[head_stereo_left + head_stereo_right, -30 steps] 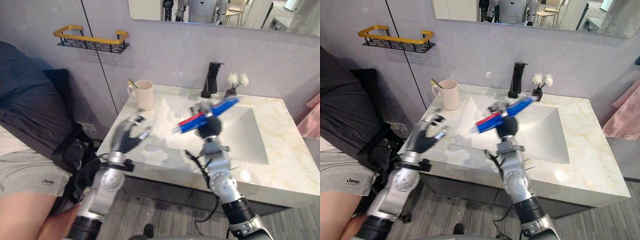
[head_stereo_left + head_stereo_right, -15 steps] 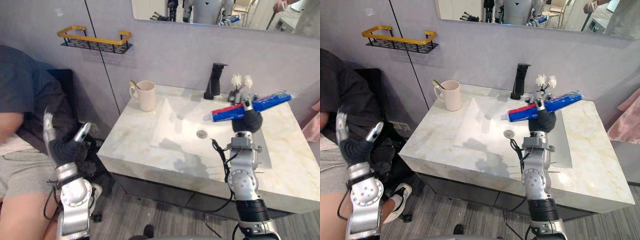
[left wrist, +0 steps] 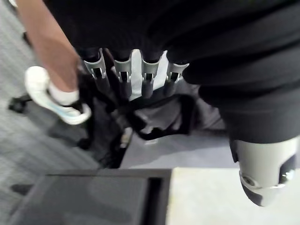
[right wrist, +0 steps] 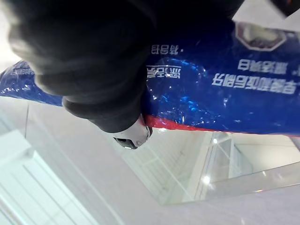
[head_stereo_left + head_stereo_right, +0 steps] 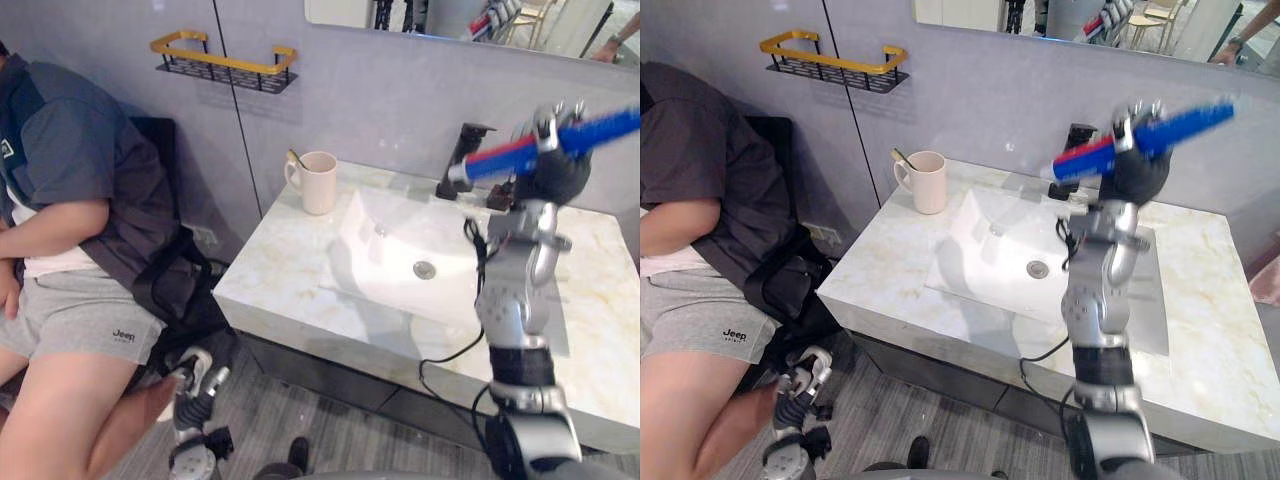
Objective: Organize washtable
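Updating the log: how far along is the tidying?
Done: cup with toothbrush looks placed at a back corner of the counter. In hand: right hand grips the toothpaste, high over the sink. To do: placing it; left hand hangs low, open.

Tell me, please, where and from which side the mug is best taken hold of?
Probably by the body, from the front. The mug stands upright near the counter's back left corner, its handle pointing to the robot's left and a stick leaning out of the top, so a grasp from above is blocked. The left hand is free; the right hand holds the tube.
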